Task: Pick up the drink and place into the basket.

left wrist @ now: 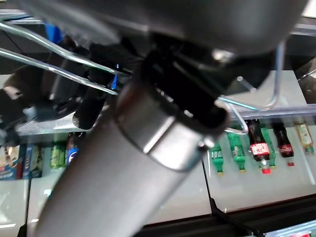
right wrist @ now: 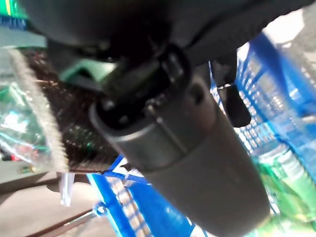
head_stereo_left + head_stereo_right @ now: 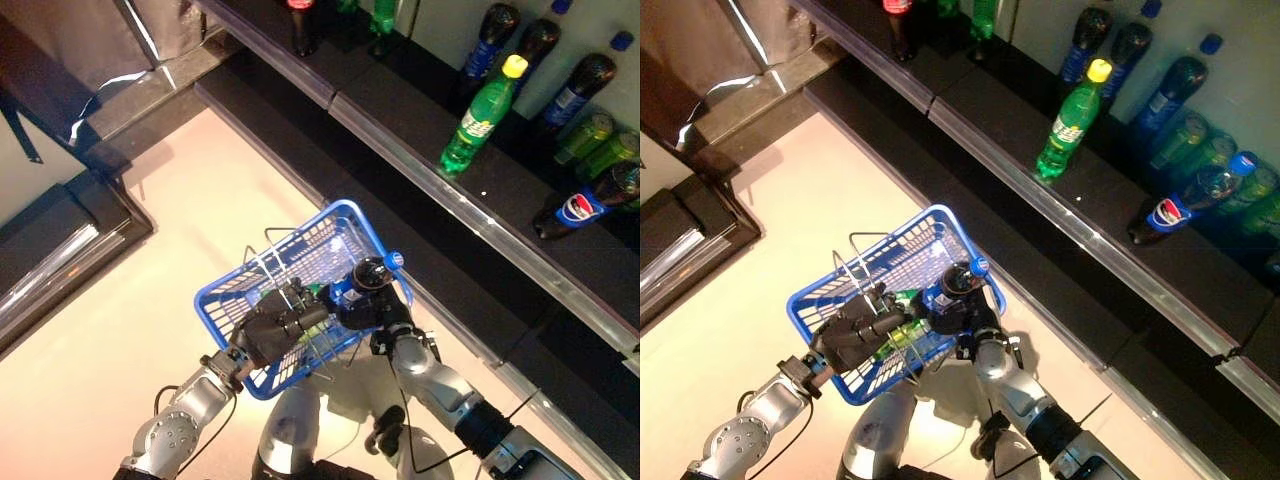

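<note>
My left hand (image 3: 272, 332) is shut on the thin wire handles (image 3: 268, 262) of the blue basket (image 3: 345, 210) and holds it raised in front of me. My right hand (image 3: 368, 306) is shut on a dark drink bottle (image 3: 370, 274) with a blue cap (image 3: 396, 259), just over the basket's right rim. A green bottle (image 2: 291, 183) lies inside the basket. The basket also shows in the right eye view (image 3: 928, 216), with the left hand (image 3: 855, 335) and right hand (image 3: 958, 308) on it.
A dark shelf (image 3: 400, 130) with a metal front rail runs diagonally at the right. On it stand a green bottle with a yellow cap (image 3: 482, 112) and dark bottles with blue labels (image 3: 488, 42). Pale floor (image 3: 150, 270) spreads at the left.
</note>
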Robot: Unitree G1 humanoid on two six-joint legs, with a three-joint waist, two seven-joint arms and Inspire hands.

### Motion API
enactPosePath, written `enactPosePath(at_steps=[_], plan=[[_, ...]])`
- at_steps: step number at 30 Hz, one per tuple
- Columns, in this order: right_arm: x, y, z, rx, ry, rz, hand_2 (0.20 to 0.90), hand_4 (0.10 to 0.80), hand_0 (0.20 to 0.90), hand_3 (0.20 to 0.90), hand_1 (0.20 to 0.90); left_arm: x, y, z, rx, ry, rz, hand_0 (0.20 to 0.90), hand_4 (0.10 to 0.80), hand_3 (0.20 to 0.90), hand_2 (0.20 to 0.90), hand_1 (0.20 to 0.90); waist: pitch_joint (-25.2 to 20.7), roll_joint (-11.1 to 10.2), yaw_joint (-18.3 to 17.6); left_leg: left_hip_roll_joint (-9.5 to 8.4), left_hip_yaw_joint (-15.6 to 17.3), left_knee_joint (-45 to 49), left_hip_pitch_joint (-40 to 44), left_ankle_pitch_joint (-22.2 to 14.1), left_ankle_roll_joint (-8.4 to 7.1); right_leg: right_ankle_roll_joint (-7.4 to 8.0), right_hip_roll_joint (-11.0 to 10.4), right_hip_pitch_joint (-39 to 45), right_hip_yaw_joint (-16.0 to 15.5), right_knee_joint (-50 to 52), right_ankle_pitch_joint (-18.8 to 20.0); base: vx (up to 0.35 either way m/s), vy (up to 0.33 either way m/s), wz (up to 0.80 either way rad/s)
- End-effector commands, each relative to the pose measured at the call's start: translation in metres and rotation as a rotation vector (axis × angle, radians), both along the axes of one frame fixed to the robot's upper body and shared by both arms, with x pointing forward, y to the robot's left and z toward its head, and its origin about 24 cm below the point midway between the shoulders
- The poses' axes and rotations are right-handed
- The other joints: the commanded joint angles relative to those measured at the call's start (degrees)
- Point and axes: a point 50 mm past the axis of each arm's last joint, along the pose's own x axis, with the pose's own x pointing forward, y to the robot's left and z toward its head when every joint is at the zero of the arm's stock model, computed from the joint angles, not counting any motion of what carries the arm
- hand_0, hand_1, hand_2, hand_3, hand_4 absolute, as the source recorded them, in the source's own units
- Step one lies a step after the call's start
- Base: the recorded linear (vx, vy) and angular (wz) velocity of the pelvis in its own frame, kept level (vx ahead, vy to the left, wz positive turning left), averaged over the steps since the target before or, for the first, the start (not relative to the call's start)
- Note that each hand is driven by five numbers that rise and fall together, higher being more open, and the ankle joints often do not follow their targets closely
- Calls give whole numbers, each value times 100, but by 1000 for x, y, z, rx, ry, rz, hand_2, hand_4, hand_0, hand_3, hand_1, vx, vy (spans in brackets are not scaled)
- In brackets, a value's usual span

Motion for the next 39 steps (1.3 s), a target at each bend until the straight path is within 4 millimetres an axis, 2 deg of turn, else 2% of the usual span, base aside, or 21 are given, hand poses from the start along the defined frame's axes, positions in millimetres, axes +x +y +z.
enactPosePath(at_steps=[1, 8, 15, 28, 39], plan=[[15, 48, 54, 111, -258, 107, 300, 100, 300, 200, 300, -23, -58, 125, -364, -735, -445, 300, 100, 200, 300, 300, -1192, 75, -85, -220, -7, 620, -390, 21, 153, -371, 213, 458, -152, -619, 430, 33, 2, 4], [15, 49, 36, 108, -169, 60, 300, 100, 300, 200, 300, -25, -60, 127, -367, -747, -500, 300, 100, 200, 300, 300, -1233, 58, 4, -252, -54, 636, -406, -19, 156, -345, 178, 488, -227, -621, 445, 40, 0, 8], [7, 51, -6, 132, 58, 3, 300, 100, 300, 200, 300, -32, -69, 136, -406, -812, -607, 300, 100, 200, 300, 300, -1246, 58, 130, -266, -97, 700, -421, -84, 150, -346, 156, 547, -297, -587, 410, 45, -8, 3], [3, 39, -54, 225, 368, -49, 300, 100, 300, 200, 300, -37, -85, 150, -412, -821, -718, 300, 100, 200, 300, 300, -1204, 79, 299, -315, -151, 698, -482, -57, 155, -291, 113, 559, -428, -568, 464, 20, -10, 4], [14, 13, -63, 315, 463, -154, 300, 100, 300, 200, 300, -38, -86, 155, -401, -813, -746, 300, 100, 200, 300, 300, -1133, 15, 442, -329, -174, 707, -498, -55, 174, -252, 98, 559, -502, -524, 508, 22, -23, 6]])
